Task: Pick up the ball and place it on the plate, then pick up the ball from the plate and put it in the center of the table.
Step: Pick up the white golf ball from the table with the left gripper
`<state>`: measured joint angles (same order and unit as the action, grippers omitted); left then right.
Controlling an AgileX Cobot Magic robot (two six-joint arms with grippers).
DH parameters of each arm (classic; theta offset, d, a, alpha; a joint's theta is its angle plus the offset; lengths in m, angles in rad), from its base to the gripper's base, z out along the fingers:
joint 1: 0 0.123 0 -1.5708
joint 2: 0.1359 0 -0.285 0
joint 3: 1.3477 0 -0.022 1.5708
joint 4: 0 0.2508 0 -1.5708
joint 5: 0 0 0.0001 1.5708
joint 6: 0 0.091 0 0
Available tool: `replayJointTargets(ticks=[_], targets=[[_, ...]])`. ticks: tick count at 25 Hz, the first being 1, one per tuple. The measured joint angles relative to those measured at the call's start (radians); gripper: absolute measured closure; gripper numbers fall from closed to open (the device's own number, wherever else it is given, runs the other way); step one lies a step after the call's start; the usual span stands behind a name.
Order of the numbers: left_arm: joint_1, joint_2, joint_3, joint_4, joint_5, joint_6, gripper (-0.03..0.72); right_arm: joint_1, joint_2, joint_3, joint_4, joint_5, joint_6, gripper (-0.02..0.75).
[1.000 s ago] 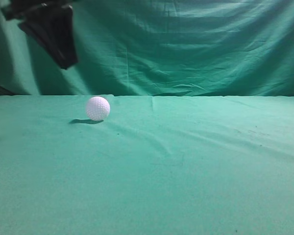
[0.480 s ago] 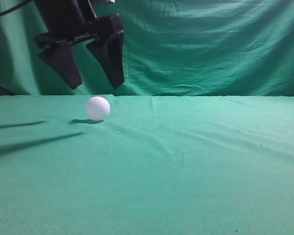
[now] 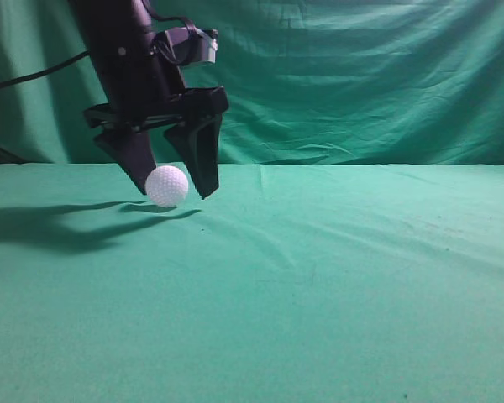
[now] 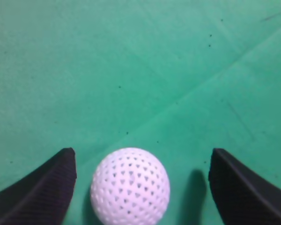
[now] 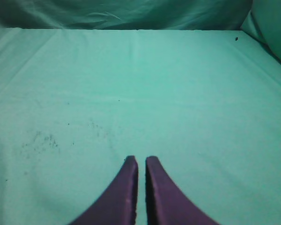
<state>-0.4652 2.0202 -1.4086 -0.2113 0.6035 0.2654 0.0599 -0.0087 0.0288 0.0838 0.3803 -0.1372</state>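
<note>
The white dimpled ball (image 3: 167, 185) rests on the green cloth table (image 3: 319, 277) at the back left. My left gripper (image 3: 173, 191) is open and has come down over it, one black finger on each side, not pressing it. In the left wrist view the ball (image 4: 130, 186) lies between the fingers of the left gripper (image 4: 141, 161), nearer the left finger, with a gap on the right. My right gripper (image 5: 141, 160) is shut and empty above bare cloth, and is out of the exterior view. No plate shows in any view.
A darker green backdrop cloth (image 3: 361, 75) hangs behind the table's far edge. A black cable (image 3: 34, 77) runs off left from the left arm. The arm's shadow falls on the cloth at the left (image 3: 42, 227).
My left gripper came down from the upper left, open, and now straddles the ball. The ball has not moved.
</note>
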Motion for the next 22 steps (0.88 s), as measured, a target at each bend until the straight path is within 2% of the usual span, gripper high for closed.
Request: replayJointTargets(ticks=[7, 8, 10, 14, 19, 22], targets=[[0.0, 0.022, -0.015, 0.032, 0.018, 0.0, 0.105, 0.0, 0.0, 0.0, 0.0, 0.0, 0.0, 0.685], [0.0, 0.024, -0.015, 0.039, 0.02, 0.0, 0.146, 0.0, 0.0, 0.0, 0.0, 0.0, 0.0, 0.685], [0.0, 0.024, -0.015, 0.05, 0.02, 0.0, 0.163, 0.0, 0.0, 0.0, 0.0, 0.0, 0.0, 0.685], [0.0, 0.026, -0.015, 0.07, 0.02, 0.0, 0.385, 0.0, 0.0, 0.0, 0.0, 0.0, 0.0, 0.685], [0.0, 0.026, -0.021, 0.07, 0.035, 0.0, 0.381, 0.0, 0.0, 0.0, 0.0, 0.0, 0.0, 0.685], [0.0, 0.026, -0.061, 0.07, 0.125, -0.002, 0.381, 0.0, 0.0, 0.0, 0.0, 0.0, 0.0, 0.685]])
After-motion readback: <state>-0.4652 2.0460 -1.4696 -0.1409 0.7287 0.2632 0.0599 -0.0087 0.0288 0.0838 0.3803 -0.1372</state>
